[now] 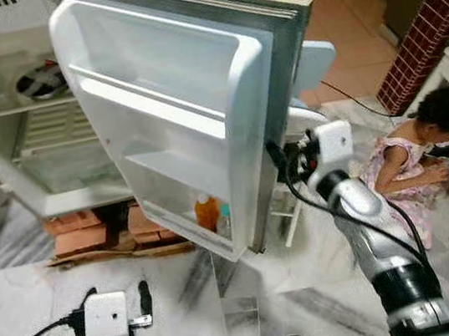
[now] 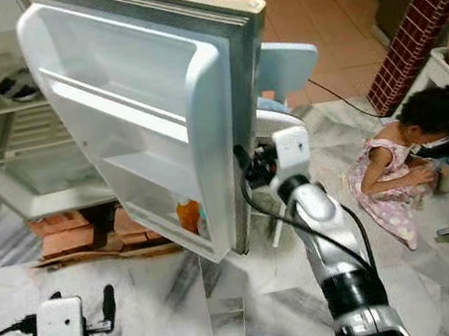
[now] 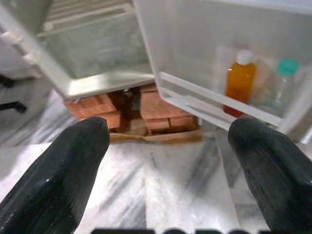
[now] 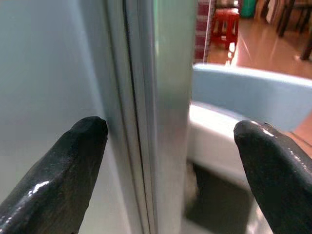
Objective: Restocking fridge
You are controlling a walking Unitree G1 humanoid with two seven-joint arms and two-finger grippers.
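Left eye view: the fridge door (image 1: 199, 112) stands swung wide, its inner shelves facing me. In its lowest door shelf sit an orange bottle (image 1: 207, 212) and, just beside it, a clear bottle with a green cap (image 1: 224, 219). The fridge body (image 1: 30, 138) stands on red bricks (image 1: 77, 230) over a marble floor (image 1: 310, 290). The right gripper (image 1: 278, 156) is at the door's outer edge, low down. The left gripper (image 1: 118, 306) hangs low over the floor, well apart from the door. A child (image 1: 427, 163) sits on the floor to the right, near the right arm.

Right eye view: same layout. A pale blue chair (image 2: 289, 65) stands just behind the door edge.

Left wrist view: the left gripper's two fingers (image 3: 63, 180) are spread wide with nothing between them. Beyond them lie the bricks, the open fridge compartment and the door shelf with both bottles upright.

Right wrist view: the right gripper's fingers (image 4: 63, 175) are spread wide and straddle the door's metal edge (image 4: 165, 112), one finger on the inner white side, the other on the outer side. Whether either pad touches the door I cannot tell; it is not clamped.
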